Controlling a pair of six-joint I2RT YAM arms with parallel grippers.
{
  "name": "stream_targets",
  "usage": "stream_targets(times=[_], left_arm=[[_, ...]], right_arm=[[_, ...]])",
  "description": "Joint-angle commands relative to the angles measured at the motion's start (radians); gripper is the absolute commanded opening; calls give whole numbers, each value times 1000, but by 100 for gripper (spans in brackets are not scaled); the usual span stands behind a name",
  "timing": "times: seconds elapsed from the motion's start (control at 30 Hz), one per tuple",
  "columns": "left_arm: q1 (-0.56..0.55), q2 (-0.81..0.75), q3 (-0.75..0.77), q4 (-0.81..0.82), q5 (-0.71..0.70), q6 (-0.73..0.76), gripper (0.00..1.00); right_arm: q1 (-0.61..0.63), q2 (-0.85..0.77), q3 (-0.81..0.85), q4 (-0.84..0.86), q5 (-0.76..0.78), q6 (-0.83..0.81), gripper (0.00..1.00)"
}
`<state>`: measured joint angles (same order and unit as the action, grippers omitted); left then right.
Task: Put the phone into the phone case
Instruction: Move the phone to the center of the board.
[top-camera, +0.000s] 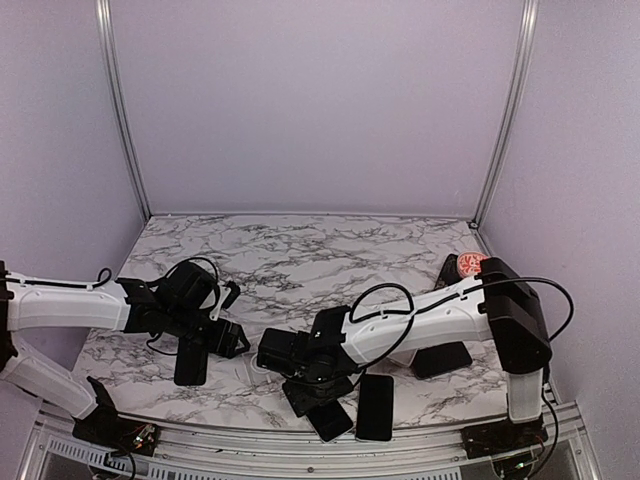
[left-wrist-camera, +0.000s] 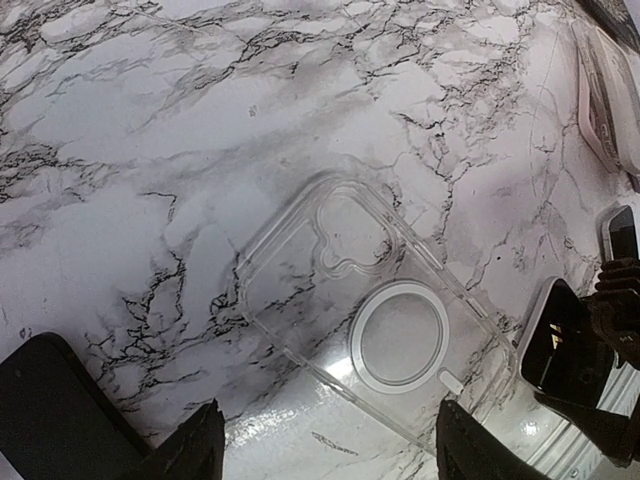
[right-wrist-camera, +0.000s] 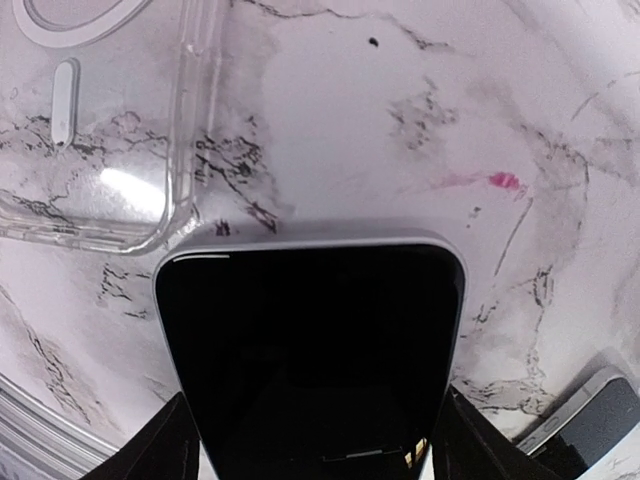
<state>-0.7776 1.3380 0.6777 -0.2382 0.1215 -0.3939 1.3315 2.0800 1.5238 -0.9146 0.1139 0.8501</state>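
Right claw (right-wrist-camera: 315, 440) gripping one phone (right-wrist-camera: 310, 320), one clear case (left-wrist-camera: 370, 320), left claw (left-wrist-camera: 330, 445) spread above

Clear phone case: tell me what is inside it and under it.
Nothing lies inside the clear phone case; it is empty. Under it only the marble table shows through the plastic. Being transparent, it hides nothing. The phone is outside it.

Tabletop (top-camera: 300, 250) was white marble-patterned laminate, veined grey-black. A clear plastic phone case (left-wrist-camera: 370, 320) lay flat on it, with a ring on its back. A dark slab phone (top-camera: 375, 407) lay by the front edge. A black flat slab (top-camera: 190, 362) lay at left. Small pink smear (right-wrist-camera: 505, 181) noted.
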Motion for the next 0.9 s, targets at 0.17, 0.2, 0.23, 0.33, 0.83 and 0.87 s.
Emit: stream_targets(times=[0.17,0.2,0.23,0.33,0.83,0.87], left_arm=[[1,-33,-9,-29,-57,14,73],[3,-31,-10,-29,-58,10,73],[1,-28,-13,-29,-59,6,73],[1,-23,-23,-29,-65,-2,73],[0,10,-28,-29,-50,-2,71],[1,6,-32,-29,-52,-5,71]], right_arm=[[-182,24,-47,113,67,-335,62],[-196,40,-19,109,74,-360,63],[-208,54,8,103,76,-380,63],[-222,84,66,61,69,-403,71],[-222,99,57,-95,-69,-358,85],[-222,107,66,-101,-66,-362,83]])
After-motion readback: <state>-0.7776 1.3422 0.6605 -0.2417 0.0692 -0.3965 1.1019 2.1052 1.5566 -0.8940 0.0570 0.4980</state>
